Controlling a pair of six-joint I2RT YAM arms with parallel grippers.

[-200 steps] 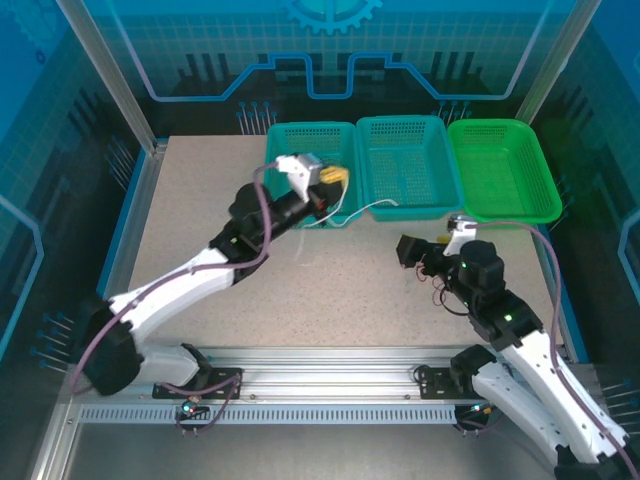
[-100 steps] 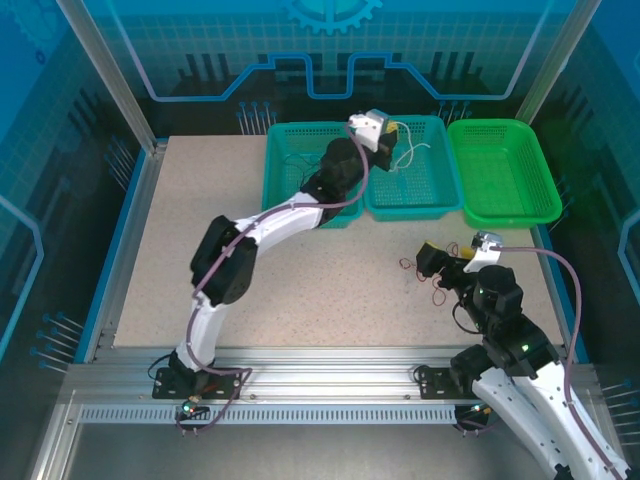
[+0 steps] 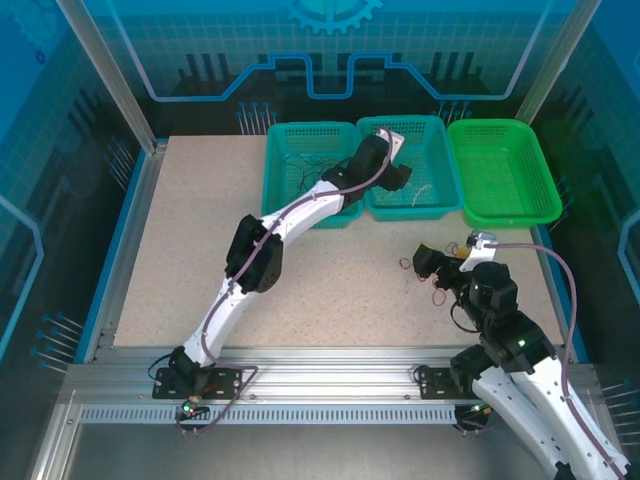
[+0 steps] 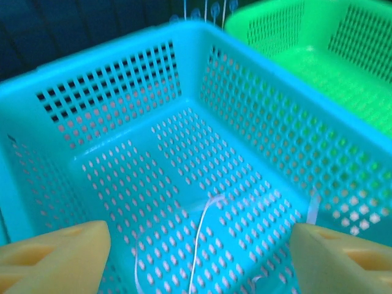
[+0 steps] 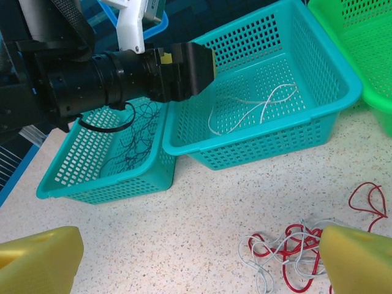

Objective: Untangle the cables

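**Left fingers (image 4: 55, 257) and right fingers (image 5: 38, 260) both spread wide, empty**

Left fingers hang over the middle teal basket (image 4: 110, 61), where a white cable (image 4: 199, 245) lies loose on its floor. Right fingers hover above the desk (image 5: 184, 226), a red and white tangle (image 5: 294, 254) lying between them. Dark cables (image 5: 131, 144) lie in the left teal basket (image 5: 104, 187).

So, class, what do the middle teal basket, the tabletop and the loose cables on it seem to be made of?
Teal basket: moulded plastic, slightly glossy; uniform colour, regular perforated grid.
Tabletop: probably laminate or stone-look composite, matte; beige with fine speckles.
Red and white cables: likely plastic-sheathed wire, smooth; thin, holding springy loops. Core unseen.
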